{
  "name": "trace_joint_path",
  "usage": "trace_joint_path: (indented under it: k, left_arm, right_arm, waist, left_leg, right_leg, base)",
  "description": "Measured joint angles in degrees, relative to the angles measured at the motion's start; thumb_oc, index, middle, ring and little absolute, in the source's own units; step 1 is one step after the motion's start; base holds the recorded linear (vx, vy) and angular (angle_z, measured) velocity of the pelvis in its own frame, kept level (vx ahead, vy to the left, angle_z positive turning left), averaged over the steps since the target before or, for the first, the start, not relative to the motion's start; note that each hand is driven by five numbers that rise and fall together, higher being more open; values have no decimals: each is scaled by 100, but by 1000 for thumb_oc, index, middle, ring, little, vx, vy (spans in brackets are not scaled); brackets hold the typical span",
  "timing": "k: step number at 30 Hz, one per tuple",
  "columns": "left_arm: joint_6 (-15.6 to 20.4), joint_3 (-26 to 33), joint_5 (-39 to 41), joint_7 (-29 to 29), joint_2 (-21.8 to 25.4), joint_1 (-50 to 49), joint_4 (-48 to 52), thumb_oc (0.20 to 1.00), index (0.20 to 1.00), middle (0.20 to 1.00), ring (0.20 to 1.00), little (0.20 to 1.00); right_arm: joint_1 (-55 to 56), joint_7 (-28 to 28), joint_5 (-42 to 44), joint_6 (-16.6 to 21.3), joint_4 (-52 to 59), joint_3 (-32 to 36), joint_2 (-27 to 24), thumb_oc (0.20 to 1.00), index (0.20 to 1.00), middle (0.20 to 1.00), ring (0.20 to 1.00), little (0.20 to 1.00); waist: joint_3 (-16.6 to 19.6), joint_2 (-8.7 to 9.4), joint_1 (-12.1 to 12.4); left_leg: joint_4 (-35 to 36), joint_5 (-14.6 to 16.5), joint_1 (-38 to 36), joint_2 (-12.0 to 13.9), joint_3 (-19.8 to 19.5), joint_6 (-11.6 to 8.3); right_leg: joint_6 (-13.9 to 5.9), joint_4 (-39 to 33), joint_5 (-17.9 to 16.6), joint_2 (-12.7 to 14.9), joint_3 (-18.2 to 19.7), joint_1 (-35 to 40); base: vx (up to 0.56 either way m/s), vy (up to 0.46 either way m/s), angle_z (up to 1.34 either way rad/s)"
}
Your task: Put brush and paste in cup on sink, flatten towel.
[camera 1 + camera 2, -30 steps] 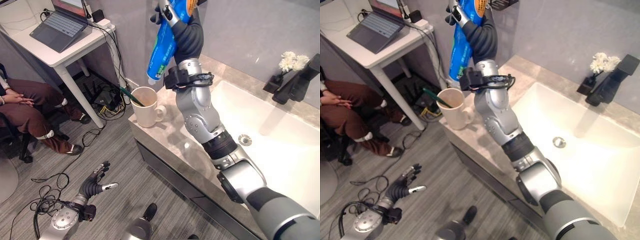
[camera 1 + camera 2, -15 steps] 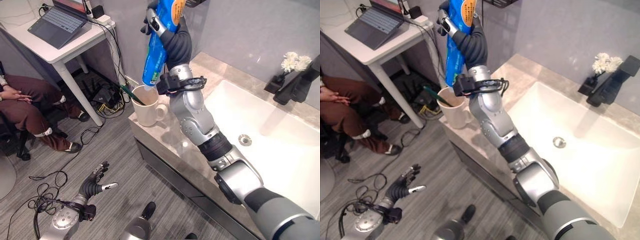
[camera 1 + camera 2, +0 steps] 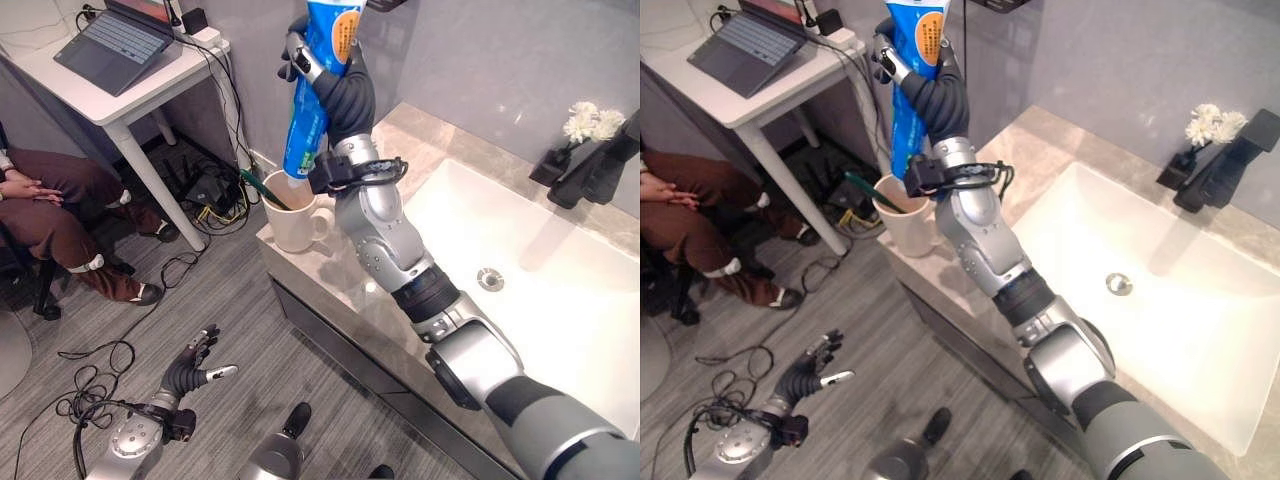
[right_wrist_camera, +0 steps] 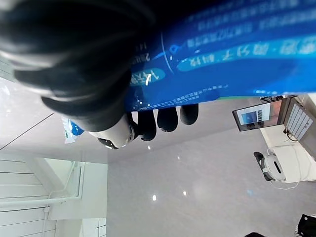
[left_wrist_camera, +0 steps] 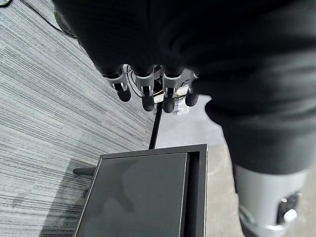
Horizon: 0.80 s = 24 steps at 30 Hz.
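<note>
Down at your far left, the left hand (image 3: 193, 366) hangs low over the grey wood-look floor (image 3: 250, 350), fingers loosely spread and carrying nothing; leave it idle.

Next across, at the left end of the grey marbled sink counter (image 3: 345, 275), stands the cream ceramic mug with a side handle (image 3: 293, 213). The dark green toothbrush (image 3: 263, 190) already leans inside it, so the mug's opening is partly taken.

Directly above the mug, your right hand (image 3: 325, 75) has its fingers wrapped round the upper body of the blue plastic toothpaste tube (image 3: 310, 110), cap end pointing down and sitting at the rim or just inside it (the wrist view shows the dark fingertips (image 4: 167, 118) curled across the blue print). Expect the tube to be light, smooth and squashy: it likely dents under a hard squeeze and may slip if you loosen too early. Your hold on the fuller middle looks sensible. The mug probably tips easily if the tube catches its rim or the brush.

Further right lies the white rectangular basin (image 3: 560, 300); I can't spot the towel.
</note>
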State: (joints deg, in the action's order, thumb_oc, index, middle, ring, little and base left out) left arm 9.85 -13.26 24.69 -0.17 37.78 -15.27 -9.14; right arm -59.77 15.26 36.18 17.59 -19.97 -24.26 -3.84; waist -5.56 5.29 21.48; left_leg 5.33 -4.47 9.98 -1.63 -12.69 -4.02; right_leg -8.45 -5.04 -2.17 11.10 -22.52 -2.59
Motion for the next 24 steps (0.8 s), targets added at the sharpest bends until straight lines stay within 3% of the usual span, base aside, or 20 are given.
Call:
trace_joint_path:
  k: [13,24]
  left_arm:
    - [25,-126,-268,151,2,135,-107,1000,1000,1000,1000,1000]
    - [47,-126,-280,171,2,175,-89,1000,1000,1000,1000,1000]
  right_arm:
    - [0,234,-976,-9,160,-174,-25,200,200,200,200,200]
    - [3,215,-992,-15,169,-241,35,200,200,200,200,200]
  waist:
    - [-46,67,-1]
    - [-90,101,-10]
  left_leg:
    - [0,1,21,0,42,-1]
    - [0,1,16,-6,62,-1]
  right_leg:
    - [-1,0,-1,2,25,-32]
    - [-5,0,-3,9,46,-41]
  base:
    - [0,0,0]
    - [0,0,0]
